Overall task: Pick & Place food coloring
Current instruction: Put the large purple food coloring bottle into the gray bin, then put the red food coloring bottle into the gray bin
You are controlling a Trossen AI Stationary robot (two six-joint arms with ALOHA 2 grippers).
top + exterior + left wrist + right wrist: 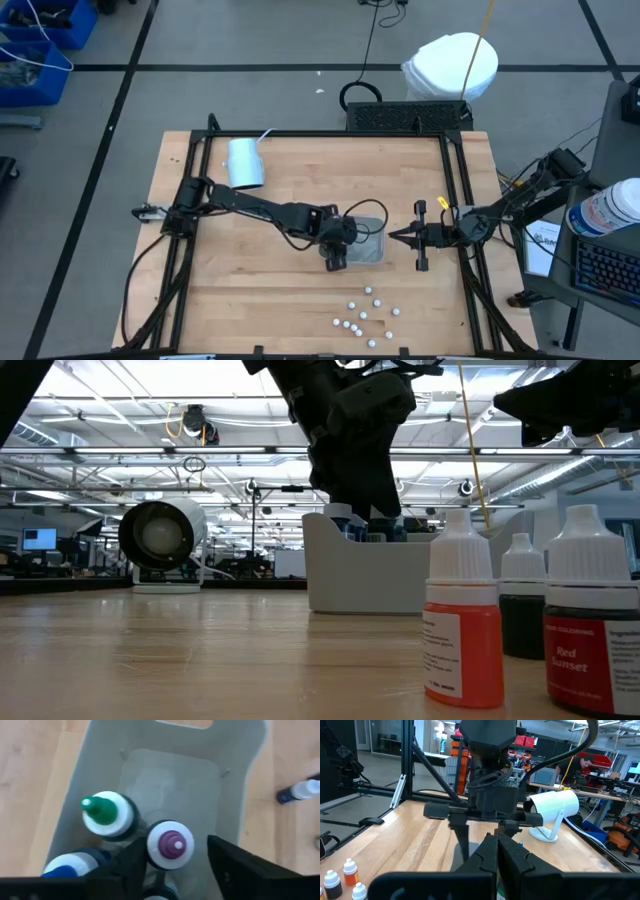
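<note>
The food coloring is a set of small bottles. Four white-shouldered ones stand in the grey tray [150, 775]: a green-tipped one [104, 814], a purple-tipped one [170, 844], a blue-tipped one [64, 868] and another. Several more stand loose on the table near its front edge [365, 312]. My left gripper [172, 865] [335, 256] slants down into the tray, open, its fingers on either side of the purple-tipped bottle. My right gripper [393, 237] [497, 845] hangs level just right of the tray, shut and holding nothing. My left gripper reaches down from above around the purple-tipped bottle's white shoulder [152, 851], and the bottle stands upright on the tray floor. A gap shows between the bottle and one finger [227, 857]. Whether the other finger [132, 862] touches it, I cannot tell.
A white lamp stands at the far left. In the low view an orange bottle [462, 625] and two dark ones [590, 625] stand close by, in front of the tray [365, 575]. One dark bottle [296, 793] stands beside the tray.
</note>
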